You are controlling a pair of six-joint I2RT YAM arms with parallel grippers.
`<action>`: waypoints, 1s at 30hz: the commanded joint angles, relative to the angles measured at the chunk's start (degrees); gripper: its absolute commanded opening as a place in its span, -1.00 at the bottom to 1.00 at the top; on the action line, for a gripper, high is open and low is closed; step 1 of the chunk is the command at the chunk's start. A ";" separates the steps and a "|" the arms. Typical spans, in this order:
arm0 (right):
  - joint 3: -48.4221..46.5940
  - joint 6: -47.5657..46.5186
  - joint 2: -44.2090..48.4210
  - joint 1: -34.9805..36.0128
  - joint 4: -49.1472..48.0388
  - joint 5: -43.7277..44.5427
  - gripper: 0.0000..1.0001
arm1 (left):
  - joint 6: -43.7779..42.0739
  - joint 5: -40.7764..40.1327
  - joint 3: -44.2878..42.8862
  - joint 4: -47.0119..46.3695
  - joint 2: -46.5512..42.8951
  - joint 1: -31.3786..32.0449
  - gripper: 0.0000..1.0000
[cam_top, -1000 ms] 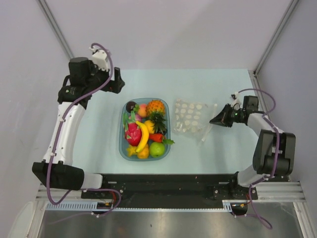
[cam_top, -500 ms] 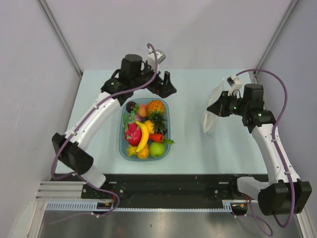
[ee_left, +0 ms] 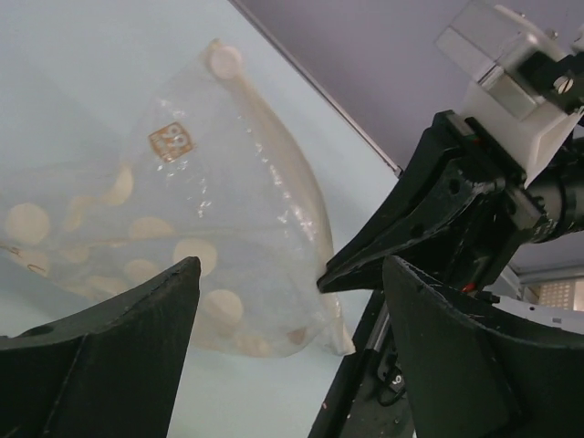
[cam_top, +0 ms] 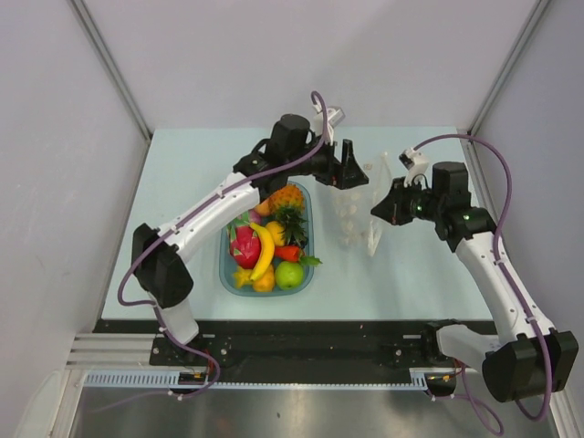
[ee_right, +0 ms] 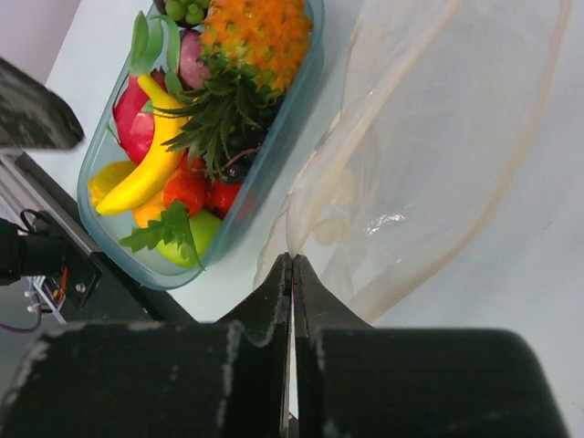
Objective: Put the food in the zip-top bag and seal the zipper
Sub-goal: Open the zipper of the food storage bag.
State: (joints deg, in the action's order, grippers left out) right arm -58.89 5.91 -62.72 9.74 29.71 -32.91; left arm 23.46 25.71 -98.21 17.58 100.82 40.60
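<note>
Clear, crinkly bag (ee_left: 182,201) clamped in right end effector (ee_right: 292,265); left end effector (ee_left: 290,274) apart.

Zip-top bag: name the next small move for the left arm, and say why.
Probably close the left end effector on the free lip of the zip-top bag. The right end effector is shut on one edge, holding the bag up; the left is open, facing it, gripping nothing. The food lies in the tray.
</note>
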 commanded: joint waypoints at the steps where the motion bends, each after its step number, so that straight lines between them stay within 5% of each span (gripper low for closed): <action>1: 0.01 -1.78 1.28 2.83 -3.26 0.82 -1.00 | 3.87 -1.80 0.04 -3.08 0.52 1.93 0.67; 16: -0.96 -3.01 1.11 8.54 -4.58 5.48 -1.00 | 2.11 -8.66 -4.44 4.39 5.35 6.07 0.19; 21: -3.32 -4.24 1.19 8.54 -2.04 6.54 -0.97 | 2.02 -5.60 -4.71 4.22 5.71 5.11 -0.76; 24: -5.69 -4.86 2.68 7.84 1.83 7.59 -0.56 | 4.48 -1.56 -2.78 0.63 4.66 3.36 -1.00; 27: -8.68 -4.60 4.18 5.74 7.10 7.59 -0.13 | 7.56 2.75 -0.75 -2.98 3.78 1.77 -1.00; 30: -10.63 -3.37 6.46 2.31 9.39 7.51 -0.03 | 8.88 5.83 0.13 -5.01 3.42 1.15 -1.00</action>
State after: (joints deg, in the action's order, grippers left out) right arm -64.55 2.02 -61.01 15.70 34.87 -26.44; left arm 28.77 25.74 -98.98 18.06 106.74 43.24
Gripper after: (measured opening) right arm 0.452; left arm 0.006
